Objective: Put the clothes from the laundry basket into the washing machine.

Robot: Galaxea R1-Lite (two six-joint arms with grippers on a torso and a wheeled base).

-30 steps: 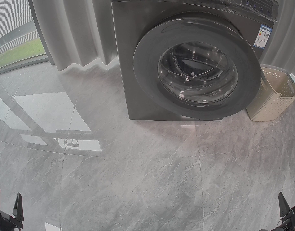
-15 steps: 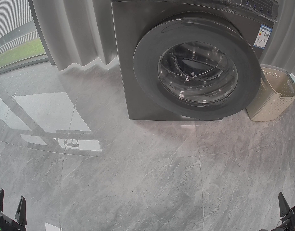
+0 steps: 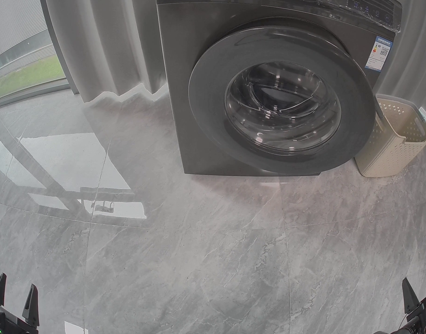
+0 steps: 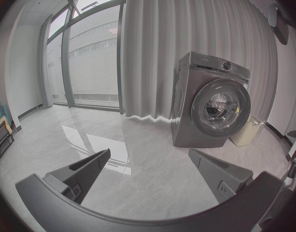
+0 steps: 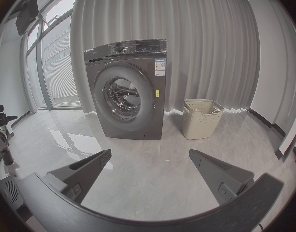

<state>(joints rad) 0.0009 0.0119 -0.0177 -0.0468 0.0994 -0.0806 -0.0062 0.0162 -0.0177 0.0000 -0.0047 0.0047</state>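
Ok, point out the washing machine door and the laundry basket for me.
washing machine door [image 3: 282, 105], head view, on the glass porthole.
laundry basket [image 5: 199, 124], right wrist view, on its perforated front wall.

Over the last second my left gripper [image 3: 16, 281] has slid slightly inward and dipped lower at the corner of the head view. That small move came in the first half-second. In the last half-second the whole head view shifted instead. The washing machine [image 3: 278, 103] and the laundry basket [image 3: 384, 156], both well ahead of the fingers [image 3: 31, 298], now sit a shade lower and further left. The machine's front also looks slightly larger. The seams in the floor [image 3: 199, 265] between the fingers and the machine have drifted the same way, so I read this as my camera moving, not the things.
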